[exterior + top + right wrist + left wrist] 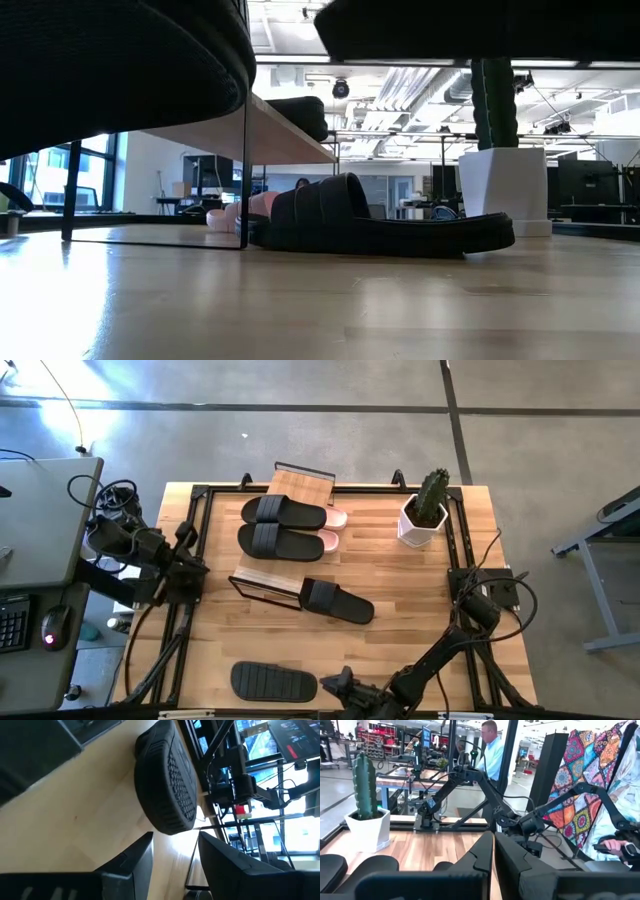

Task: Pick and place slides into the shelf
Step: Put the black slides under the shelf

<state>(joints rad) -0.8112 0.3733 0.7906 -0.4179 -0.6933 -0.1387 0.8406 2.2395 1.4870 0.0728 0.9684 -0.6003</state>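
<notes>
Nearest slide (273, 682): upside down on surface (420, 585), by right fingers (175, 851), spread, empty.
Left fingers (494, 851): clenched, empty.
Shelf (262, 577): two black slides (283, 527).

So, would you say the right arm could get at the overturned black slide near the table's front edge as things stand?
Probably yes. The right gripper, fingers open, sits just beside the sole-up slide, and the bare table between them holds nothing. The left gripper waits shut at the table's left side.
</notes>
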